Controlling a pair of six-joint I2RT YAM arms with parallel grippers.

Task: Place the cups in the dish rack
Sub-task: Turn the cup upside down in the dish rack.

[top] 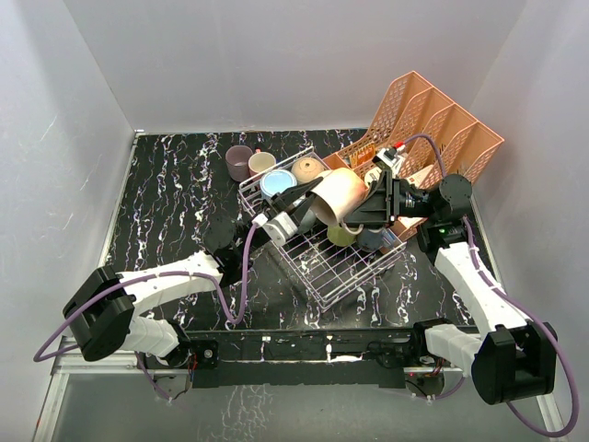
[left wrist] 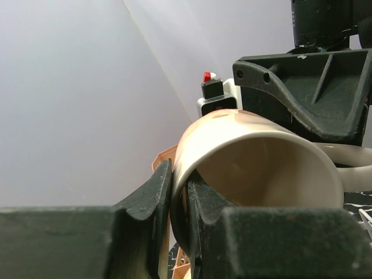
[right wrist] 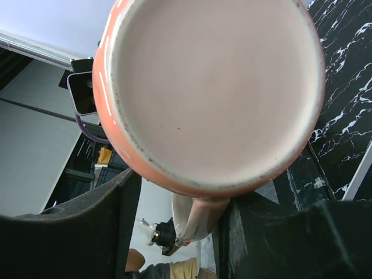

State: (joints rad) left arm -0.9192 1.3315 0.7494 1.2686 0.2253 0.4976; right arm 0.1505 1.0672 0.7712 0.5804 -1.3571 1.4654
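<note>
Okay, top view: peach ceramic handled mug (top: 339,195) hangs over the silvery wire dish rack (top: 342,269), around its 1 o'clock. The left arm (top: 175,272) stretches in from 8, the right arm (top: 469,276) bends in from 4. Left wrist: left gripper (left wrist: 179,174) clamped on the rim. Right wrist: right gripper (right wrist: 181,200) straddles the handle, can't tell if it's gripping.

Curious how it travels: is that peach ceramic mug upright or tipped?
Tipped on its side: the peach ceramic mug points its mouth at the left gripper, which pinches its rim.
</note>
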